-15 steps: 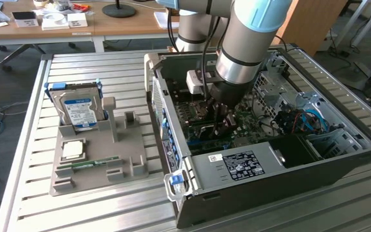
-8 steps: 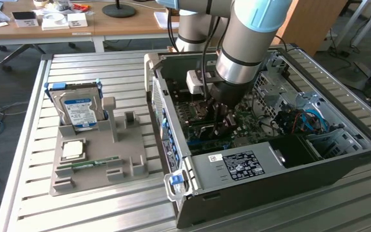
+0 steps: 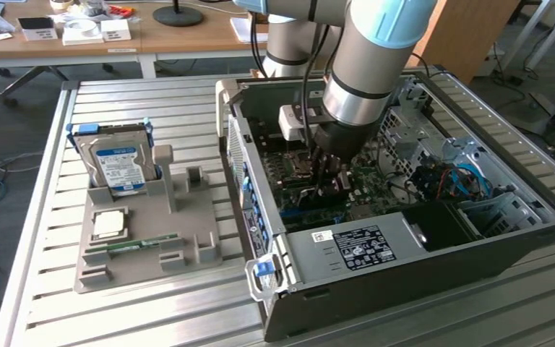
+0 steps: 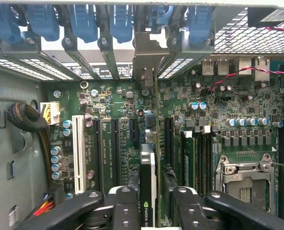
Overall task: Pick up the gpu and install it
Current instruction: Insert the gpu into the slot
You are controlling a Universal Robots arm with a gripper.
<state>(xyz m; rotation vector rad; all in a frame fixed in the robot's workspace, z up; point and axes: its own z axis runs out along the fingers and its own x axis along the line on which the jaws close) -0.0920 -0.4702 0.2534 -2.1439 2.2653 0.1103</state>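
The gpu (image 4: 148, 184) stands on edge inside the open computer case (image 3: 509, 238). In the wrist view I see it edge-on, over a black expansion slot of the green motherboard (image 4: 127, 110). Its metal end bracket (image 4: 144, 72) lies against the case's rear slot openings, under the blue clips. My gripper (image 4: 156, 211) straddles the card, one black finger (image 4: 125, 211) on each side, and it is still closing on the gpu. In the exterior view the gripper (image 3: 328, 189) reaches straight down into the case, and the arm hides most of the card.
A white slot (image 4: 78, 153), installed memory (image 4: 189, 158) and the empty processor socket (image 4: 242, 177) flank the card. A black cable bundle (image 4: 27, 120) curls by the case wall. Outside, a grey holder (image 3: 142, 249) carries a blue-labelled hard drive (image 3: 118, 163), a processor (image 3: 109, 224) and a RAM stick (image 3: 142, 243).
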